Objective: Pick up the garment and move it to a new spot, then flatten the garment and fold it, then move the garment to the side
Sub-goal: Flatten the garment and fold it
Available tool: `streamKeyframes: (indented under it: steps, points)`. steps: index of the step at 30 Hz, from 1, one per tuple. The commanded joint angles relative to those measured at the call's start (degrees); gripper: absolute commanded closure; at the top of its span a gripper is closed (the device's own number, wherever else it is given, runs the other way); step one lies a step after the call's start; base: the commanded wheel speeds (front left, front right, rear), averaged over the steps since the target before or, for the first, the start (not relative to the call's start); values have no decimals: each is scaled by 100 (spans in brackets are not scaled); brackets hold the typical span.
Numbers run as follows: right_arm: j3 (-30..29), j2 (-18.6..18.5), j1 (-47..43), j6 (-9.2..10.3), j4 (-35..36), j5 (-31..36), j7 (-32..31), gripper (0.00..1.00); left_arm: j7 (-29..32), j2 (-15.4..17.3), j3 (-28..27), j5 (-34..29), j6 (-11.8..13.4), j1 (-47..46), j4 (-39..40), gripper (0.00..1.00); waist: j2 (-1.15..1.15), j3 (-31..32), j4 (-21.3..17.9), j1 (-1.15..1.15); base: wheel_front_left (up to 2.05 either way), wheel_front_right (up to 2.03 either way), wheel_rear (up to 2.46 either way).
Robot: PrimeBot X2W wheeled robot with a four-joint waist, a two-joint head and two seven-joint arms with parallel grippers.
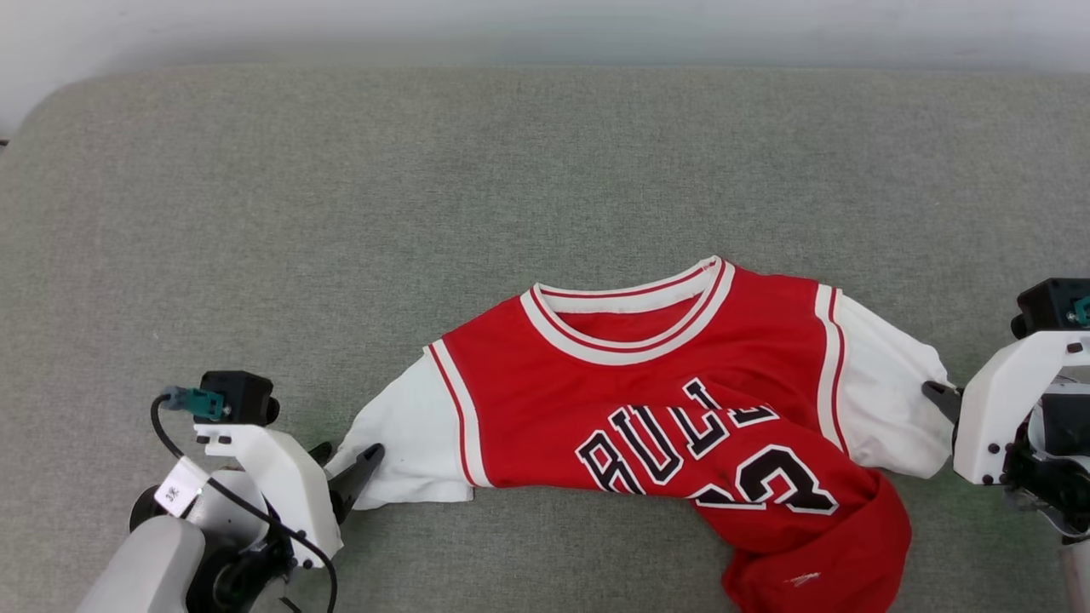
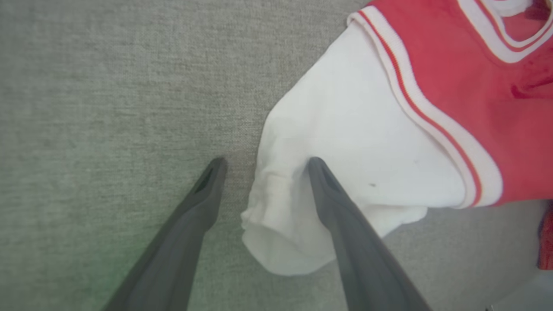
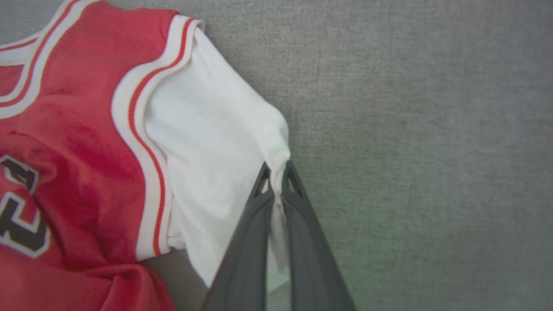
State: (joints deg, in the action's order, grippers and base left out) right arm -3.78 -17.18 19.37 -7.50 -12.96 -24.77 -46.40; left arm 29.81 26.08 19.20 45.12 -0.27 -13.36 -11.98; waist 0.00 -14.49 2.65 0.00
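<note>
Garment, a red jersey shirt with white short sleeves and black lettering: the right gripper is clamped on the outer edge of its right sleeve; the left gripper stands spread astride the cuff of the left sleeve. It lies rumpled, hem bunched, on the grey woven cushion. Light, limp cloth, I judge; holding both sleeve edges should spread it.

A grey-green fabric surface bears the rumpled red garment.

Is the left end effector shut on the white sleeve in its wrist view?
No, the left end effector stands open, one finger over the sleeve, the other over the grey surface.
</note>
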Motion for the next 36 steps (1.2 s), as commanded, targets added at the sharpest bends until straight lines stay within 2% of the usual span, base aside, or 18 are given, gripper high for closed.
streamKeyframes:
  steps: [1,2,3,4,5,11,17,22,29,33,36]
  points:
    - [10,29,-42,2,41,-34,54,100,287,-84,151,101,-13,72,-278,0,0,-65,-65,0,0,0,0]
    - [17,31,-46,2,43,-34,63,100,436,-93,222,127,-15,94,-384,0,0,-76,-83,0,0,0,0]
    - [16,36,-49,2,41,-41,78,100,571,-131,299,168,-52,108,-471,16,0,-83,-96,0,0,0,0]
    - [12,44,-46,2,39,-49,105,100,680,-169,374,199,-84,112,-527,63,0,-89,-109,0,0,0,0]
    - [9,42,-46,2,37,-45,116,100,739,-177,434,192,-111,100,-580,100,0,-92,-119,0,0,0,0]
    - [19,17,-11,2,109,5,425,100,419,-158,429,9,-210,-131,-597,100,0,-4,-118,0,0,0,0]
    - [-22,-75,183,3,183,278,1195,100,-487,27,147,-479,-64,-689,-344,100,0,276,-52,0,0,0,0]
    - [-148,-70,518,3,50,614,1702,100,-1074,21,-47,-857,201,-1308,-254,100,0,499,-10,0,0,0,0]
    - [-83,-161,1624,3,-246,1031,1986,100,-1604,-128,-219,-1148,333,-2681,-666,100,0,398,-50,0,0,0,0]
    - [69,-286,2501,4,-430,1207,2099,100,-1834,-246,-270,-1218,240,-3598,-1108,100,0,139,-90,0,0,0,0]
    - [157,-367,3244,4,-608,1292,2210,100,-1976,-299,-323,-1282,267,-4347,-1540,100,0,-106,-109,0,0,0,0]
